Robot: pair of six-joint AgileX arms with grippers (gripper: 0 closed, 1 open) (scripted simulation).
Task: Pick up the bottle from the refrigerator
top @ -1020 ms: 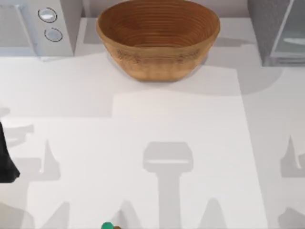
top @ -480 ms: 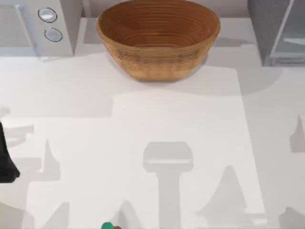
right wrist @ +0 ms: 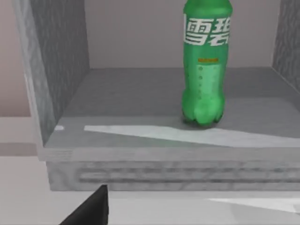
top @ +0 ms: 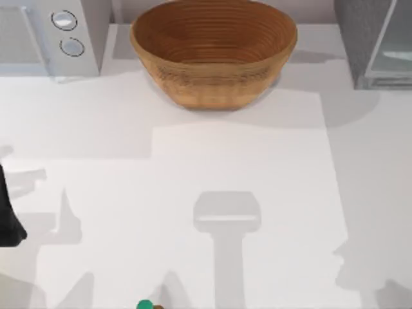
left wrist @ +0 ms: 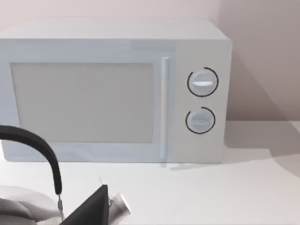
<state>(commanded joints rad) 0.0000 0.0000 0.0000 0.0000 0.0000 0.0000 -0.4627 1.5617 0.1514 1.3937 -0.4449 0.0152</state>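
Bottle, right wrist view: we count one green bottle [right wrist: 205, 61], upright on the refrigerator [right wrist: 140, 105] floor, inside the open cabinet.
Top view: one basket [top: 213, 48], one white box [top: 48, 35] with two dials, on the counter [top: 193, 180].
Pincers: we cannot tell their state.
Left wrist view: one white box, two dials.

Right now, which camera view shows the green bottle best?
The right wrist view: the bottle stands upright on the floor of the open refrigerator, with its white label facing the camera, though its cap is cut off. The top view gives the refrigerator's corner at the table's far right; the left wrist view faces the microwave.
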